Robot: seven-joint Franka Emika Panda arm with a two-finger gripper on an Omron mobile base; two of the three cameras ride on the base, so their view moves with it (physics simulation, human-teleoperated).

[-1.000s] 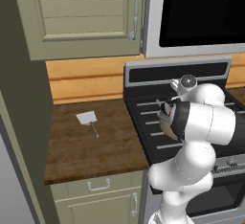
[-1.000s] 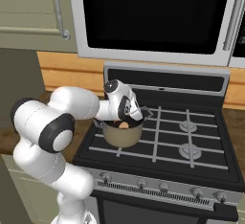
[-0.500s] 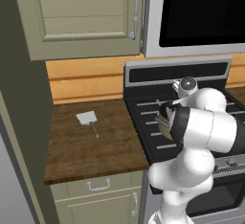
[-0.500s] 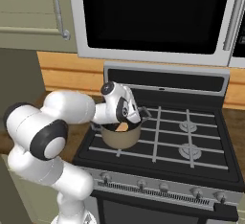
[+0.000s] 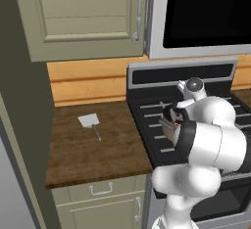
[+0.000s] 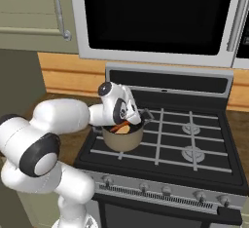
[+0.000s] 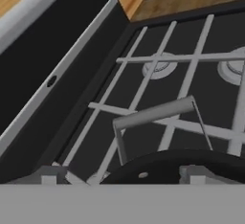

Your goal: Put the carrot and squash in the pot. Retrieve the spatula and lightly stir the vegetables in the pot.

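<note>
Carrot (image 6: 119,125) and squash (image 6: 123,130) both look to be inside the pot (image 6: 122,138), which sits on the near-left burner of the stove (image 6: 194,144); the thin orange stick leans across the paler stub, though the wrist hides part of the pot's mouth, so you cannot be sure the carrot lies fully below the rim. The gripper (image 7: 122,176) hangs right over the pot beside its grey side handle (image 7: 155,113), and its jaws stand apart, holding nothing. Your next job is likely the spatula (image 5: 91,124), lying flat on the bench (image 5: 73,149) well away from the pot, on the side away from the stove's other burners. Lift straight up before you swing, or the fingers may catch the handle or rim and drag the pot off its burner. The thin spatula handle lying flush on the bench may slip from a shallow pinch.
</note>
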